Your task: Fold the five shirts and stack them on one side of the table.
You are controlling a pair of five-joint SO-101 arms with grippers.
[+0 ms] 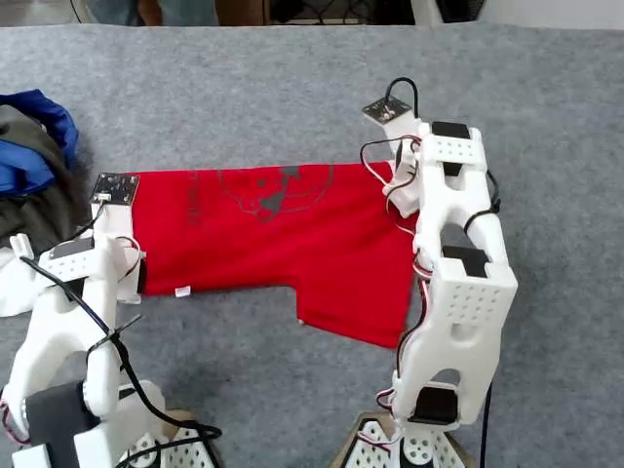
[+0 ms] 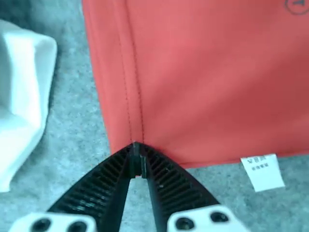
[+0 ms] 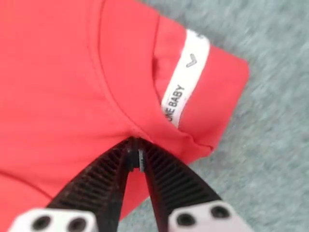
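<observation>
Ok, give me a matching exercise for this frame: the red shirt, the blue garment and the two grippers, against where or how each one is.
Things:
1. red shirt
2. blue garment
3. left gripper
4. right gripper

Places or states:
A. shut on the shirt near its neck label
B. heaped at the high view's left edge
C. shut on the shirt's hem near the care tag
D. lying spread out between the two arms

Pairs: 1-D, 2-B, 3-C, 4-A
</observation>
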